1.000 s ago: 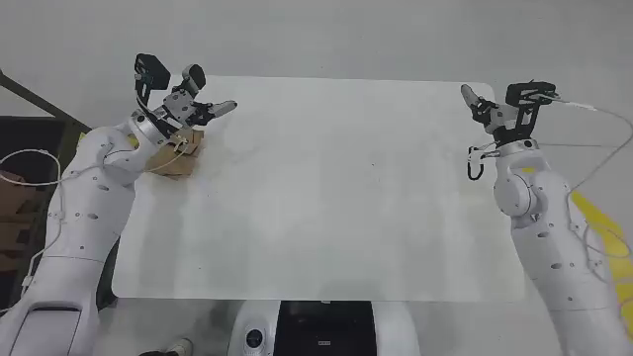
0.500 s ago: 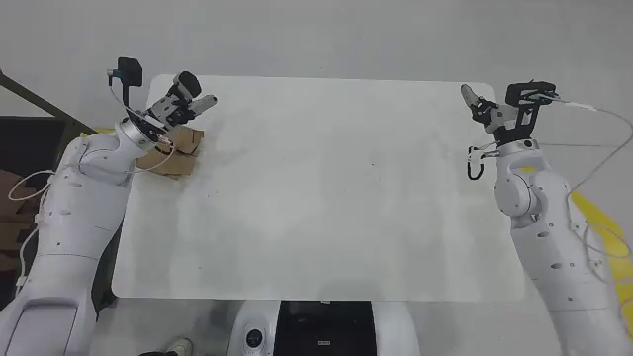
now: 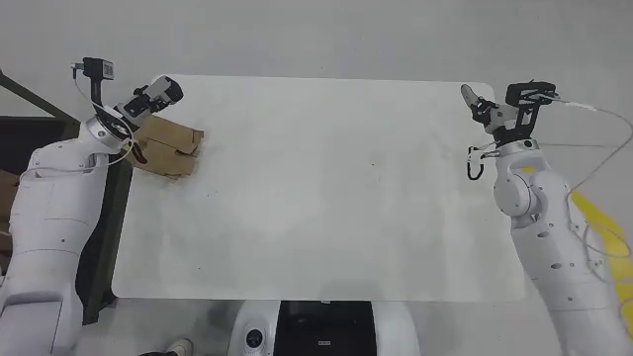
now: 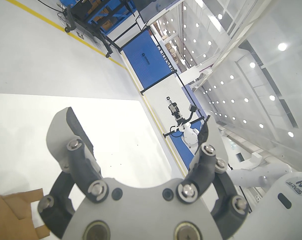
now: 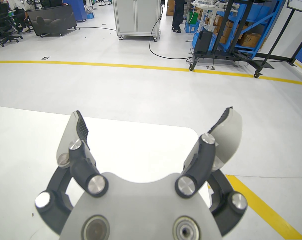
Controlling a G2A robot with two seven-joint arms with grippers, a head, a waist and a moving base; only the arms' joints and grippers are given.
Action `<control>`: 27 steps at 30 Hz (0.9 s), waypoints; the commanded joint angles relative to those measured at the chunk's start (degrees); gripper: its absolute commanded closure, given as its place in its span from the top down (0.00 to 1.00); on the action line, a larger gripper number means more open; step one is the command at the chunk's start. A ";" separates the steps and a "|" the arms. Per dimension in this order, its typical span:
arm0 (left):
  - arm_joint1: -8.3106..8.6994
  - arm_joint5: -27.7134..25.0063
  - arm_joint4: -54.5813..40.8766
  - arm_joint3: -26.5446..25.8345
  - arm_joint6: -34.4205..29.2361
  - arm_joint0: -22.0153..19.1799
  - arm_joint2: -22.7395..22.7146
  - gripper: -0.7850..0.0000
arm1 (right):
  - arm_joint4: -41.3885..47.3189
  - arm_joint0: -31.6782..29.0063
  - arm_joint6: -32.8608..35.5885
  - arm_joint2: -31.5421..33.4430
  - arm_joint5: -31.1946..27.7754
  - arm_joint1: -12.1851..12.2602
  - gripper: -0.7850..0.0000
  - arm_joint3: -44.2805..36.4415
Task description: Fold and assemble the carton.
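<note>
Barely started, I'd say: the carton (image 3: 168,148) lies flat and unassembled at the surface's (image 3: 326,188) left edge, the left hand (image 4: 137,119) hovers open and empty near it, and the right hand (image 5: 153,114) sits open at the far right corner.

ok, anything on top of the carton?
Nothing on the visible part of the carton, which lies on the table. The left arm's wrist covers its outer corner, so that bit can't be checked. The left hand is open, past its far edge.
</note>
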 commanded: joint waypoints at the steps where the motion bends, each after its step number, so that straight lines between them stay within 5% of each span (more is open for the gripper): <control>1: -0.01 -0.02 0.05 -0.02 0.09 0.01 0.02 1.00 | 0.00 0.00 0.00 0.00 0.00 0.00 1.00 0.00; 9: -0.03 0.49 -0.18 0.05 0.54 0.14 -0.03 1.00 | 0.00 0.00 0.00 0.00 0.00 0.00 1.00 0.00; 14: 0.08 7.85 -3.92 -0.15 0.90 0.79 -1.08 1.00 | 0.00 0.00 0.00 0.00 0.00 0.00 1.00 0.00; 27: 1.39 12.08 -10.29 16.17 -1.96 -1.81 -7.85 1.00 | 0.00 0.00 0.00 0.00 0.00 0.00 1.00 0.00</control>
